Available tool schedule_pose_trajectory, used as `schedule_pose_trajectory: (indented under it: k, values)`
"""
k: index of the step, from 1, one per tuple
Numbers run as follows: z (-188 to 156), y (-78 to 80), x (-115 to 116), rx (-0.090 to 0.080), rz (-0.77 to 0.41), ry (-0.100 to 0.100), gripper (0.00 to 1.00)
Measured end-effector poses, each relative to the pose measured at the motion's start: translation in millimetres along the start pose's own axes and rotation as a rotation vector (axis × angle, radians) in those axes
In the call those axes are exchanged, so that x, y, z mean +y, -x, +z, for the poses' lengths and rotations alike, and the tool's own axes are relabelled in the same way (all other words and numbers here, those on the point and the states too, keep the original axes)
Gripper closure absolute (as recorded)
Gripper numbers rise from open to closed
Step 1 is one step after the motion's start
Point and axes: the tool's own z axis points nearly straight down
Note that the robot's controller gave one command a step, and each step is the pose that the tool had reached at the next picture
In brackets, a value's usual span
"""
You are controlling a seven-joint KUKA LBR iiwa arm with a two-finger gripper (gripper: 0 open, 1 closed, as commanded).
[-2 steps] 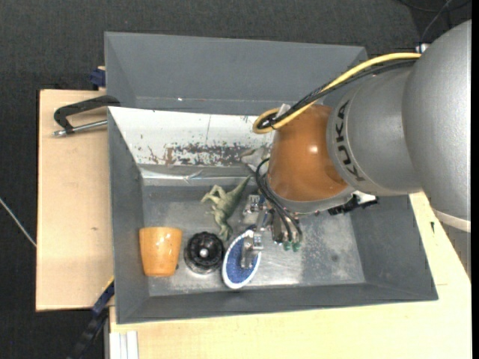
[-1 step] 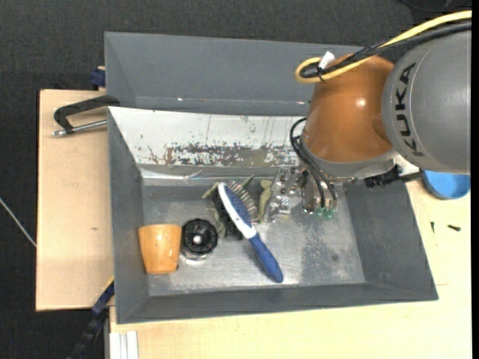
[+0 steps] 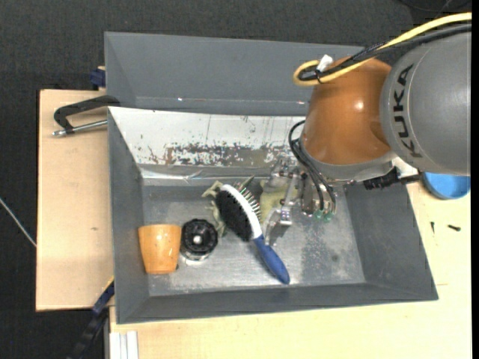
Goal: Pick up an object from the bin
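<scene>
My gripper hangs low in the middle of the bin, below the orange wrist cover. One fingertip sits right beside the neck of a brush with a black head, white bristles and a blue handle that points toward the bin's front right. A pale yellowish-green thing lies behind the brush head, just left of the gripper. Whether anything is between the fingers is hidden by the gripper's own body.
An orange cup lies on its side at the bin's front left, with a small round black and silver thing next to it. The arm and its orange cover hang over the bin's back right.
</scene>
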Motion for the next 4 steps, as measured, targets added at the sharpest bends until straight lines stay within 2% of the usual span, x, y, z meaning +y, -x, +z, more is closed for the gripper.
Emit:
schedule_pose_trajectory:
  k: [1,2,3,4]
  values:
    - [80,19.0,53,-0.015,-0.263,0.006,0.0]
    - [91,16.8,68,-0.023,-0.319,0.009,0.0]
    - [91,16.1,70,-0.022,-0.321,0.011,1.0]
    - [96,21.9,82,-0.027,-0.341,0.017,1.0]
